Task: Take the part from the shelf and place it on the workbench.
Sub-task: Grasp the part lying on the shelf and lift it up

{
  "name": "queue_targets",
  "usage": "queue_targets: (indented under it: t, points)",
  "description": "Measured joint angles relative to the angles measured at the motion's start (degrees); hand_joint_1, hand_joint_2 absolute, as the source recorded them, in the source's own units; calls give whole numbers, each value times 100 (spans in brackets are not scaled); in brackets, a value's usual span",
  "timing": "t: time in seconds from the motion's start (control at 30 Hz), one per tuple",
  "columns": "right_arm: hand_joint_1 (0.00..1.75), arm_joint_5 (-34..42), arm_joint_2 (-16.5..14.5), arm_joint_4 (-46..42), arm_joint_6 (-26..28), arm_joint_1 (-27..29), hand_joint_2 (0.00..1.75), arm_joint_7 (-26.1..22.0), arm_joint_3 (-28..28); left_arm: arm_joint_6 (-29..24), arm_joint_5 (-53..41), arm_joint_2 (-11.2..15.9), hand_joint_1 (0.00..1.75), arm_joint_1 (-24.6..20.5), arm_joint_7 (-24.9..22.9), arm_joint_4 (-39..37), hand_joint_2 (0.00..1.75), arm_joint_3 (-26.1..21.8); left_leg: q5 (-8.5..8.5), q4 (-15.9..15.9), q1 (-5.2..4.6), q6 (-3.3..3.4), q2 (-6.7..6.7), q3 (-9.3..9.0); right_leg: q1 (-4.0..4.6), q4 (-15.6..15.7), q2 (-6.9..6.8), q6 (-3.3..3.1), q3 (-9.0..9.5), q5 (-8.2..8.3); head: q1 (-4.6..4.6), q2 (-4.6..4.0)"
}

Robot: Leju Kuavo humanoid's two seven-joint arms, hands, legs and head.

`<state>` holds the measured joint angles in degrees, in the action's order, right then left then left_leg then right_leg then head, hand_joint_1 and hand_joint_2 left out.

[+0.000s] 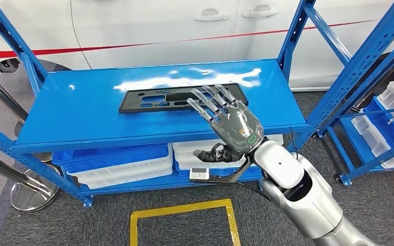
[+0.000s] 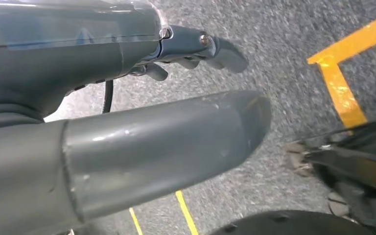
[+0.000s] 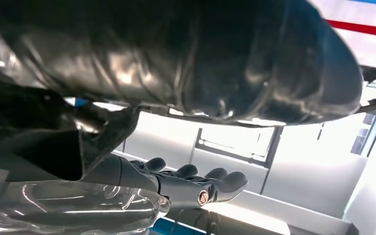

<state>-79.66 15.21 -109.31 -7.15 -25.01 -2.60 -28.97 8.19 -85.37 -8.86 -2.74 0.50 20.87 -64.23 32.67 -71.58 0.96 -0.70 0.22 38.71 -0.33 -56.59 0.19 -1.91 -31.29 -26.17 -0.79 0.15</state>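
A flat black part (image 1: 159, 98) with several cut-outs lies on the top board of the blue shelf (image 1: 82, 115), towards its back middle. My right hand (image 1: 225, 115) hovers over the part's right end with its fingers stretched out and apart, holding nothing; whether the fingertips touch the part I cannot tell. In the right wrist view the right hand (image 3: 191, 183) shows straight dark fingers under the thick thumb. My left hand (image 2: 142, 127) hangs over the grey floor, its fingers (image 2: 215, 49) slightly bent and holding nothing.
Blue shelf uprights (image 1: 292, 36) stand at both ends of the board. White and blue bins (image 1: 128, 164) fill the lower level. A second blue rack with bins (image 1: 390, 118) stands at the right. Yellow floor tape (image 1: 184, 210) lies in front. A white car body (image 1: 184, 25) is behind.
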Motion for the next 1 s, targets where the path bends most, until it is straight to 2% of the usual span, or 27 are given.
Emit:
queue_targets:
  t: [0.07,0.13,0.23,0.3,0.33,0.4,0.43,0.47,0.5,0.53,0.6,0.63,0.67,0.7,0.77,0.8,0.83,0.87,0.93,0.97,1.0]
  points:
    - [0,16,-1,19,-28,33,0,0,26,-1,-13,4,0,13,2,0,0,-1,-532,701,34,-31,0,-156,-32,-42,10,69,101,-119,0,0]
    - [0,27,-2,46,-67,59,0,-1,43,-1,-35,7,0,13,4,-1,0,-2,-806,1222,31,2,0,-288,-36,-86,18,150,140,-218,0,0]
    - [0,29,-2,86,-92,110,0,-4,63,-3,-57,7,0,20,15,-2,0,-5,-788,1307,12,155,-11,-345,-32,-159,22,270,151,-271,-1,0]
    - [0,28,-5,108,-101,137,0,-4,78,-10,-64,8,0,19,32,-2,0,-5,-759,1334,19,236,-19,-437,-48,-417,13,316,56,-298,-1,0]
    - [0,27,-7,118,-106,148,0,-4,85,-14,-65,9,0,12,41,-2,0,-5,-736,1346,24,268,-22,-484,-55,-707,9,334,-109,-369,-2,0]
    - [0,26,-9,141,-111,182,0,-3,93,-20,-66,12,0,1,54,-2,0,-6,-661,1350,16,308,-24,-559,-58,-1445,5,365,-597,-638,-2,0]
    - [0,26,-9,154,-115,208,0,-3,96,-21,-66,14,0,1,55,-2,0,-7,-614,1350,12,314,-28,-607,-58,-1727,5,375,-827,-768,-2,0]
    - [0,25,-9,167,-122,231,0,-4,97,-23,-66,15,0,2,56,-2,0,-7,-564,1350,8,314,-32,-666,-57,-1838,4,377,-975,-818,-2,0]
    - [0,23,-9,179,-132,247,0,-4,98,-23,-68,16,0,4,56,-2,0,-8,-509,1350,6,309,-37,-738,-56,-1755,4,370,-1026,-750,-2,0]
    - [0,20,-9,190,-144,254,0,-4,99,-23,-73,15,0,5,57,-2,0,-9,-448,1351,3,300,-41,-823,-51,-1483,4,350,-982,-556,-2,0]
    - [0,14,-9,208,-171,259,0,-4,108,-22,-89,8,0,4,60,-4,0,-11,-321,1357,-4,267,-48,-973,-19,-731,-4,271,-781,13,-1,0]
    - [0,13,-9,221,-184,264,0,-6,115,-21,-96,1,0,-3,61,-7,0,-14,-266,1363,-8,238,-51,-1027,5,-455,-11,229,-704,204,-1,0]
    - [0,10,-9,235,-190,271,0,-7,124,-21,-100,-5,0,-10,63,-9,0,-17,-224,1385,-11,204,-53,-1061,30,-300,-15,190,-663,313,-2,0]
    - [0,8,-9,248,-190,278,0,-8,132,-22,-101,-11,0,-19,63,-10,0,-20,-209,1401,-15,167,-53,-1110,49,-249,-15,162,-648,313,-2,0]
    - [0,4,-9,262,-186,289,0,-7,139,-24,-102,-10,0,-31,64,-9,0,-22,-232,1380,-20,98,-48,-1147,33,-171,-2,100,-551,282,-2,0]
    - [0,3,-10,267,-187,294,0,-7,140,-26,-104,-10,0,-36,65,-9,0,-23,-263,1240,-21,75,-45,-1107,17,-132,2,65,-474,251,-1,0]
    - [0,2,-11,275,-189,299,0,-7,141,-27,-106,-9,0,-44,66,-9,0,-26,-264,1005,-20,54,-45,-987,2,-102,3,30,-393,212,-1,0]
    - [0,2,-15,284,-191,308,0,-7,142,-28,-108,-9,0,-49,67,-9,0,-28,-203,680,-16,42,-44,-791,-2,-81,1,4,-317,164,0,0]
    - [0,1,-27,309,-193,343,0,-7,143,-29,-113,-9,0,-46,68,-9,0,-34,97,2,-15,18,-44,-304,7,-76,1,-28,-178,39,1,0]
    - [0,1,-32,323,-194,371,0,-8,143,-29,-115,-9,0,-37,68,-9,0,-36,252,-195,-15,7,-44,-105,13,-77,6,-30,-101,-27,1,0]
    - [0,1,-36,338,-195,401,0,-8,143,-29,-119,-8,0,-26,68,-9,0,-37,320,-222,-17,4,-44,19,18,-77,13,-29,-10,-98,1,0]
